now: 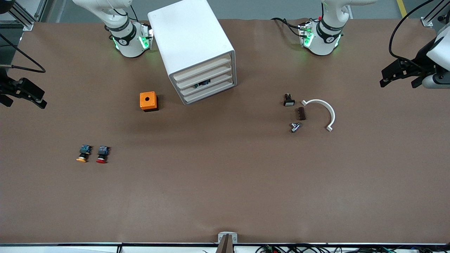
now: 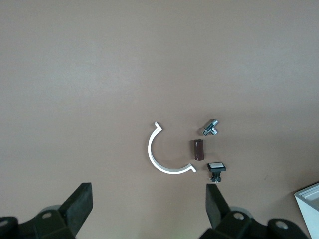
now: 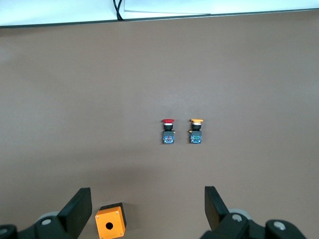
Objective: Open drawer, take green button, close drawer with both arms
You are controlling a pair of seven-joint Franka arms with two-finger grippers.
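- The drawer (image 1: pixel 208 83) sits shut in the white cabinet (image 1: pixel 191 42).
- Left hand (image 2: pixel 149 206) hovers wide open, empty, over the tabletop (image 1: pixel 225 182).
- Right hand (image 3: pixel 148 209) likewise, above the orange box (image 3: pixel 110 224).

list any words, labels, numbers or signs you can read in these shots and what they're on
None can be read.
Wrist of the right arm: a small dark mark, too small to read.
Wrist of the left arm: a similar mark, too small to read.
Cabinet, orange box, red-capped button and yellow-capped button: no lettering visible.
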